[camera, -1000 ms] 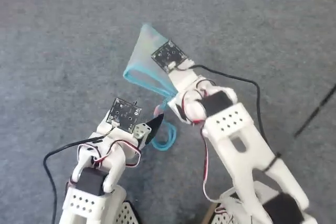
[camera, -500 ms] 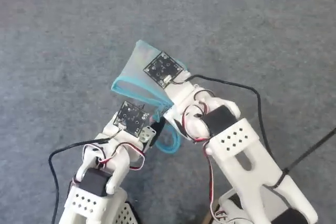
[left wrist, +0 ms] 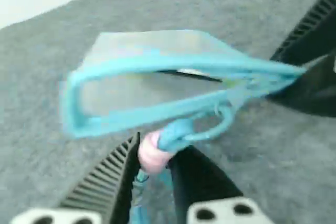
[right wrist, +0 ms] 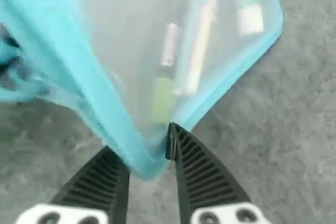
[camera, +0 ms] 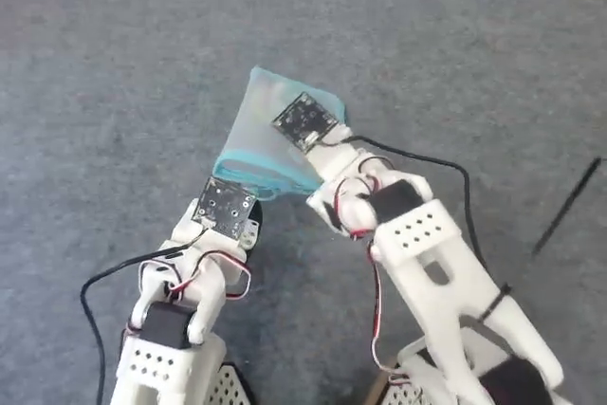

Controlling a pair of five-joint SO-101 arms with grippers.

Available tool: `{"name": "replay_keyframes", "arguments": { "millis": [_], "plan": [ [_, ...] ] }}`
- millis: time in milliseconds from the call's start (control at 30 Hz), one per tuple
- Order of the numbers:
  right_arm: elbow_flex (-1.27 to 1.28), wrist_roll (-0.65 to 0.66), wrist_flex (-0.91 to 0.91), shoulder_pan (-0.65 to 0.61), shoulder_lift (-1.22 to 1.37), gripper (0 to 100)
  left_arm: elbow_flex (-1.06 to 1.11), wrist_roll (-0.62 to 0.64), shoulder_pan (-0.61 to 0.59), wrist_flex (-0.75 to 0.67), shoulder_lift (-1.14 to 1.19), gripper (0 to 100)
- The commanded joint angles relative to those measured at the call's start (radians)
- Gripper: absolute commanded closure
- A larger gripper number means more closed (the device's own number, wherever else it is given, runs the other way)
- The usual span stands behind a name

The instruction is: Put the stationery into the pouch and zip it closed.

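1. Pouch: translucent with a teal edge, held between the two grippers near the middle of the desk. In the high view it sits between the two wrist cameras, with its far corner pointing away from the arms.
2. Stationery: several pen-like items show through the pouch wall in the right wrist view. They are judged to be inside already.
3. Right gripper: jaws closed down on a teal corner of the pouch, with only the pouch's thickness between them.
4. Left gripper: jaws almost closed, pinching a pink pull with a teal cord attached, just beside the pouch mouth.
5. Zip: the two teal bands stand apart along most of their length, so the mouth gapes open. They meet at the end beside the right gripper. The exact seat of the slider cannot be made out.
6. Step in hand: judged to be the closing step. Loading appears done, and the zip is not yet drawn.
7. Next move:
   - The left gripper should draw the pull along the zip line, not across it.
   - The right gripper should hold its corner firm, so the bands lie straight and taut.
8. Caution:
   - If the pouch slackens or twists, the slider is likely to bind.
   - A pull at an angle may drag the corner out of the right gripper.
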Motion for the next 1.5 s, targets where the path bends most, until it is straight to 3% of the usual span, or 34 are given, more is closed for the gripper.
{"name": "replay_keyframes", "arguments": {
  "millis": [0, 700, 900, 1167, 1467],
  "plan": [
    [-0.003, 0.009, -0.018, 0.088, 0.045, 99.2, -0.05, 0.021, -0.049, -0.029, -0.017, 99],
    [-0.081, -0.002, -0.008, 0.357, 0.061, 99.2, -0.05, 0.023, -0.124, -0.054, -0.017, 99],
    [-0.08, -0.052, -0.01, 0.349, 0.061, 99.2, -0.044, 0.023, -0.114, -0.058, -0.017, 99],
    [-0.077, -0.092, -0.01, 0.34, 0.058, 99.0, -0.016, 0.02, 0.038, -0.052, -0.017, 98],
    [-0.071, -0.12, -0.008, 0.338, 0.059, 98.8, -0.016, 0.018, 0.043, -0.052, -0.017, 98]
  ]
}}
